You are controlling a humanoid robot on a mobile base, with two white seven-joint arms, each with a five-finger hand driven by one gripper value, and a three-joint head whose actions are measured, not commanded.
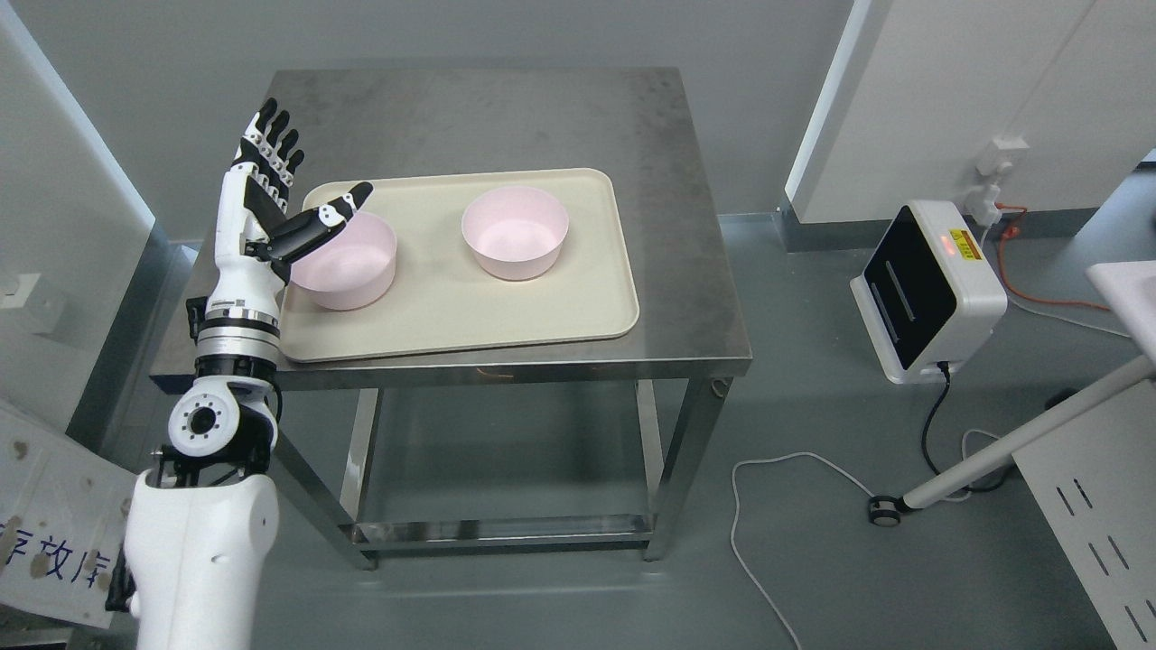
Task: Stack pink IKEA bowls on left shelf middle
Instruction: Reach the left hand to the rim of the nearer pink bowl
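Note:
Two pink bowls stand upright and apart on a beige tray (506, 316) on a steel table. The left bowl (348, 266) is near the tray's left edge, the right bowl (515, 232) at its back middle. My left hand (284, 190) is raised at the table's left edge, just left of the left bowl. Its fingers (271, 149) are spread and point away from me, and the thumb reaches over the left bowl's back-left rim. It holds nothing. My right arm is out of view.
The steel table (686, 271) has a lower rail and bare steel around the tray. A white and black device (930, 289) with cables stands on the floor to the right. A white wheeled stand (1020, 442) is at the far right. Grey panels flank the left.

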